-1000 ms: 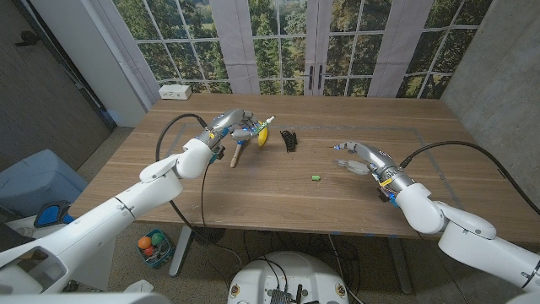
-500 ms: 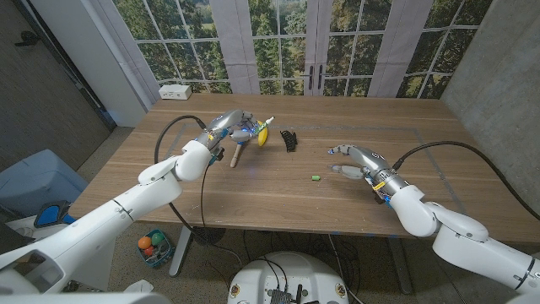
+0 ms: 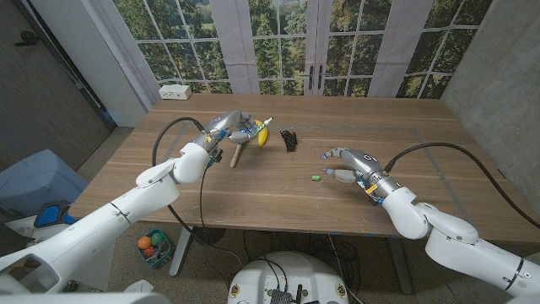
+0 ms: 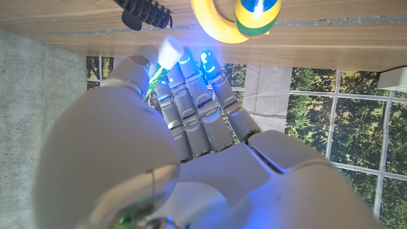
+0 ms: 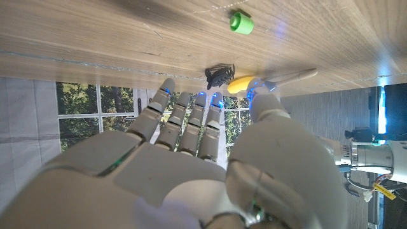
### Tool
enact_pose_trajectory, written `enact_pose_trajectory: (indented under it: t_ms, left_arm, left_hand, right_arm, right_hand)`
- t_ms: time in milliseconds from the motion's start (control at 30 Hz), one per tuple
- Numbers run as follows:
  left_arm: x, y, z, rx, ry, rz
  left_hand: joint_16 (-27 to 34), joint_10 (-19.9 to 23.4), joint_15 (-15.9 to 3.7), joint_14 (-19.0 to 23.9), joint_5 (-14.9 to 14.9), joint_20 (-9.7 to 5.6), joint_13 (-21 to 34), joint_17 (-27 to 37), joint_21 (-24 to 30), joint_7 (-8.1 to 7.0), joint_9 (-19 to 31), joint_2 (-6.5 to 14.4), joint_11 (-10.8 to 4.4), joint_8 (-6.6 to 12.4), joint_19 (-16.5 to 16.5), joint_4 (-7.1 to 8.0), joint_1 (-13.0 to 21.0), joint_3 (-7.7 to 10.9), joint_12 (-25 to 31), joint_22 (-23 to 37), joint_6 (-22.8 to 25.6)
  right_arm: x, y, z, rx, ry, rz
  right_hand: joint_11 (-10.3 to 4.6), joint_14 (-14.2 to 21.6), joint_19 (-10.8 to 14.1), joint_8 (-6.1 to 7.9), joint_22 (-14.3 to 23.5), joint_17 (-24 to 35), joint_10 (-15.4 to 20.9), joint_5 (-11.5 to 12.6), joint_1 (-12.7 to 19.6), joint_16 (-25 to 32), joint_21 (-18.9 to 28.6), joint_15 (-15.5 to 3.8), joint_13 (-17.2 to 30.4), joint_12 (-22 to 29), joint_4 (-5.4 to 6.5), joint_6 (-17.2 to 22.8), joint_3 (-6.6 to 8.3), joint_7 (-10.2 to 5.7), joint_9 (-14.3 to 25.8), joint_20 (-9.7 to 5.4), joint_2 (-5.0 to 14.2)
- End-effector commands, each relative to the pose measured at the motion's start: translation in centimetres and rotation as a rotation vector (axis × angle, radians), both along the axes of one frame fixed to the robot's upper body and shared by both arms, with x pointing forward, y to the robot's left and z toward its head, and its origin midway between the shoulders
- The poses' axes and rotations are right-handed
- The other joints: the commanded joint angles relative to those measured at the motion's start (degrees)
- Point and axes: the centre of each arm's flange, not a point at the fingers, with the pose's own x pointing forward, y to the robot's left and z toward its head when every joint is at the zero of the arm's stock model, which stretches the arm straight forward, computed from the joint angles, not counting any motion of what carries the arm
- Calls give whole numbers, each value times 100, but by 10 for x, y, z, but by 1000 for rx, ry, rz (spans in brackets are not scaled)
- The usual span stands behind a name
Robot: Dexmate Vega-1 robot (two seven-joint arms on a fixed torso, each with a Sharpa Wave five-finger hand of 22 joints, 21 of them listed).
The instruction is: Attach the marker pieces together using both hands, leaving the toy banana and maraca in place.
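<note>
Marker in the left hand, cap on the table by the right hand.

The left hand (image 3: 229,127) pinches the marker (image 4: 163,58) between thumb and fingers (image 4: 191,95), white tip poking past them, beside the banana (image 3: 261,133) and maraca (image 4: 257,14). The green cap (image 3: 315,177) lies on the table (image 3: 253,190), just off the spread, empty fingers (image 3: 327,155) of the right hand (image 3: 350,162).
</note>
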Motion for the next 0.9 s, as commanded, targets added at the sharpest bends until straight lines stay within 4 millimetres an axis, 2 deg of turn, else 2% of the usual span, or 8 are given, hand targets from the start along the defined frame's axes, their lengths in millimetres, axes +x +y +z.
enact_pose_trajectory:
  t_ms: [33,533,900]
  left_arm:
    - [-3,4,-3,-10,3,9]
    - [-4,6,-6,-18,5,11]
    - [-4,7,-6,-18,10,10]
  left_hand:
    - [-18,722,-517,348,776,-369,4266,24,40,-18,3600,156,-694,50,-21,469,-68,507,138,4,-15]
    - [-54,726,-516,357,791,-377,4267,80,114,-19,3572,145,-694,86,-51,468,-98,558,136,-42,-30]
    - [-71,728,-517,364,801,-379,4260,113,157,-17,3550,134,-695,107,-67,461,-109,590,130,-70,-33]
  right_arm:
    - [5,13,-10,-33,-9,-6]
    - [16,20,-16,-50,18,-15]
    - [24,22,-21,-66,36,-35]
  right_hand:
    - [-28,60,88,32,24,48,109,31,55,67,19,-599,49,71,1,107,-20,-40,30,-46,104]
    - [-46,91,133,22,28,111,126,30,161,135,27,-630,113,92,4,168,-66,-70,32,-73,142]
    - [-34,84,137,11,31,156,170,26,209,173,21,-612,163,117,6,210,-134,-66,33,-37,117]
